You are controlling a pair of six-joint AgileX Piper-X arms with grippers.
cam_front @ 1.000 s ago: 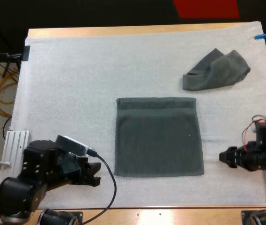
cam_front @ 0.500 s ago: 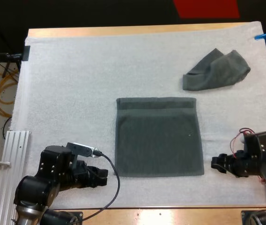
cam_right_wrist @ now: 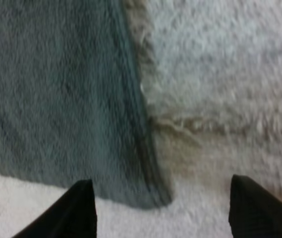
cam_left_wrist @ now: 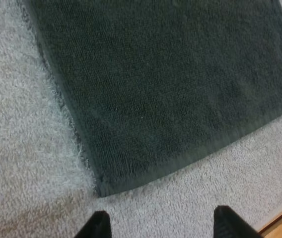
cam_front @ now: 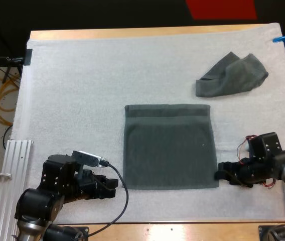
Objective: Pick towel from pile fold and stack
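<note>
1. While the flat towel (cam_front: 170, 146) lies spread at the middle of the mat (cam_front: 82, 80), closer to its near edge, both arms have closed in on the towel's near corners over the last second.
2. The right claw (cam_front: 222, 176) has made the bigger move. It came in from the mat's right edge and now sits at the towel's near-right corner. Its wrist view shows its fingers wide apart, holding nothing, with that corner between them.
3. The left claw (cam_front: 111, 185) moved down and slightly right earlier and has hardly shifted in the last half second. It stops just beside the towel's near-left corner. Its fingers stand apart and empty over bare mat, short of the hem.
4. The towel itself has not moved or wrinkled, so no grasp has begun.
5. The crumpled towel (cam_front: 231, 75) rests untouched near the mat's far-right corner, well apart from both arms.
6. Judging by this, the spreading is done and the fold is about to start. Each claw probably needs to dip and pinch its corner, and the left one must first creep a little nearer.
7. A likely risk is pinching mat pile along with the hem.
</note>
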